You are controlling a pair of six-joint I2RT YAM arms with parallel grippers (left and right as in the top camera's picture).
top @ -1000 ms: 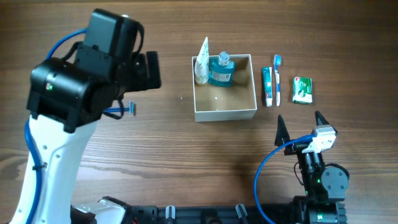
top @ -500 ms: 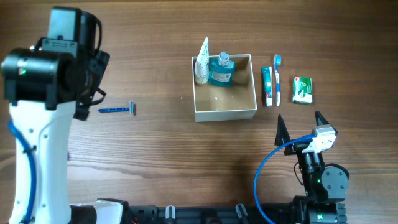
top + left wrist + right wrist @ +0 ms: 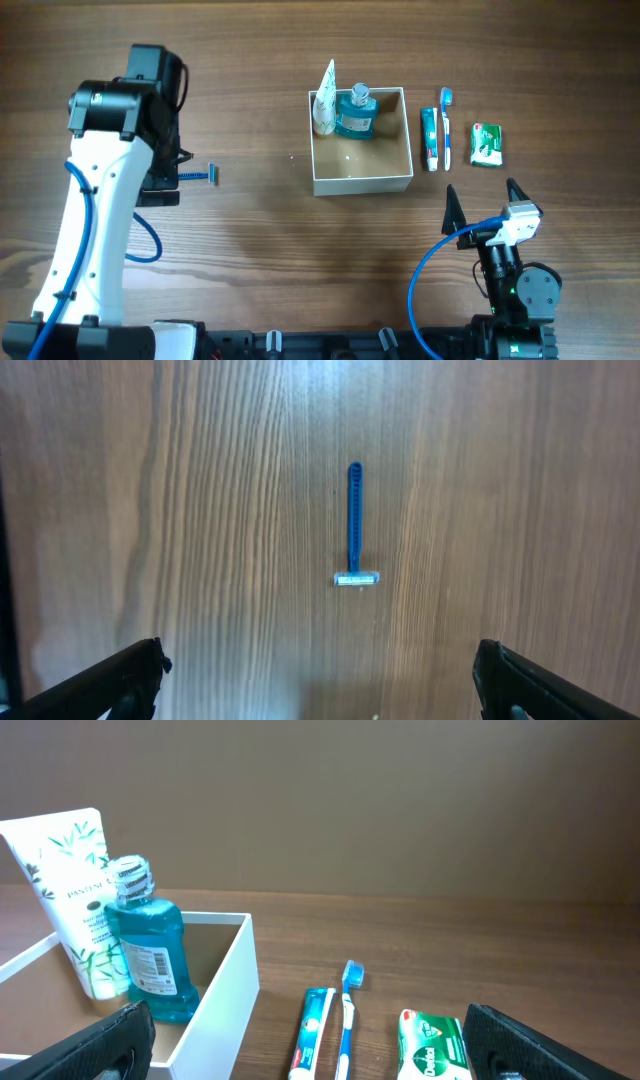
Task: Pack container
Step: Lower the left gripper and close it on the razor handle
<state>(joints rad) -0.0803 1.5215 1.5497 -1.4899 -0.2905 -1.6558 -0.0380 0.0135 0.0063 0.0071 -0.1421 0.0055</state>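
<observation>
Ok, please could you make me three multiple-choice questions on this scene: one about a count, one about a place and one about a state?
1. How many things stand inside the container?
A) none
B) two
C) four

2. Where does the blue razor lie?
A) on the table, left of the container
B) inside the container
C) lifted in a claw

3. What is the state of the left claw?
A) shut on the razor
B) shut and empty
C) open and empty

Answers:
1 B: the white tube and the blue bottle are the only contents.
2 A: the overhead view shows it flat on the wood, apart from the container.
3 C: the left wrist view shows the claw's fingers wide apart, with the razor lying on the table ahead.
</observation>
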